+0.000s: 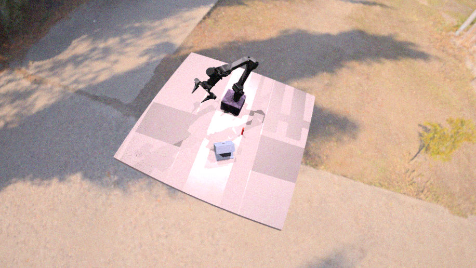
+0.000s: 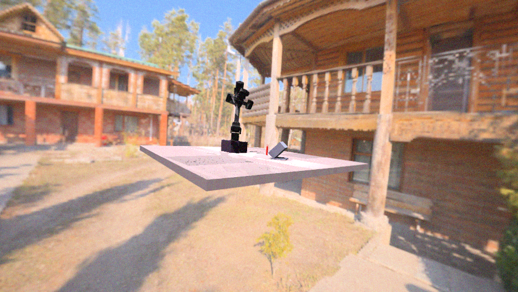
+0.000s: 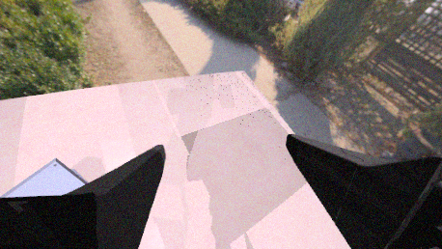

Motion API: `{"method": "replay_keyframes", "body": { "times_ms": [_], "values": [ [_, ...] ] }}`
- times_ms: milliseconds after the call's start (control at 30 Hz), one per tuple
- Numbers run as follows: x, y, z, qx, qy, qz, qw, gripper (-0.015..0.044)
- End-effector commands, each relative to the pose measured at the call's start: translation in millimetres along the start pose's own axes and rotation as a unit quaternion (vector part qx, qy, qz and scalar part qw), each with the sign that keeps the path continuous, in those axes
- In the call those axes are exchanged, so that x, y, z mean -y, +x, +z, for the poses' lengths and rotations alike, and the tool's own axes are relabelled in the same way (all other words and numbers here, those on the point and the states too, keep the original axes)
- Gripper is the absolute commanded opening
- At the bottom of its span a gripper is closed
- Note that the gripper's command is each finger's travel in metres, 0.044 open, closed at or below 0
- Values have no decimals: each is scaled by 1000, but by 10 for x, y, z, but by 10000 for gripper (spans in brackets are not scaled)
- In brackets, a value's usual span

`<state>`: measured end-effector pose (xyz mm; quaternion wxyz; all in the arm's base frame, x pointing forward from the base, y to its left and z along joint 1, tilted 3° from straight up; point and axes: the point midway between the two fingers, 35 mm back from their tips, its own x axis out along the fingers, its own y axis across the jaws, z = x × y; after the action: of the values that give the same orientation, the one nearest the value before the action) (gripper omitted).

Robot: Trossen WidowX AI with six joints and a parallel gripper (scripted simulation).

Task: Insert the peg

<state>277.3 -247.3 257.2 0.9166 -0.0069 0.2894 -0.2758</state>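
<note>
We list: one slim arm (image 1: 247, 74) (image 2: 236, 112), matte black, in angular jointed segments, with a rounded drum-like housing (image 1: 210, 71) near its wrist; one gripper (image 1: 200, 95) (image 2: 239, 103) (image 3: 227, 145), black, two tapered, pointed fingers; one boxy base (image 1: 224, 97) (image 2: 225, 146), dark purple

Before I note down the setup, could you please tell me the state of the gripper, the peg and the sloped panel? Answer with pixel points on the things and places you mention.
Gripper (image 1: 200, 95) (image 2: 239, 102) (image 3: 227, 145): open, raised, holding nothing.
Red peg (image 1: 242, 131) (image 2: 267, 150): upright on the table, not inserted.
Sloped panel (image 1: 224, 146) (image 2: 277, 149) (image 3: 50, 180): tilted.
</note>
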Motion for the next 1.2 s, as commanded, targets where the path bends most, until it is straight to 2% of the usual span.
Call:
{"method": "replay_keyframes", "body": {
  "times_ms": [0, 600, 1167],
  "values": [
    [-155, 79, -68, -19, -6, 19, 1000, 440],
    [-1027, 244, -346, -95, -50, 119, 987, 440],
    [-1814, 233, -732, -175, -123, 201, 956, 440]
  ]
}}
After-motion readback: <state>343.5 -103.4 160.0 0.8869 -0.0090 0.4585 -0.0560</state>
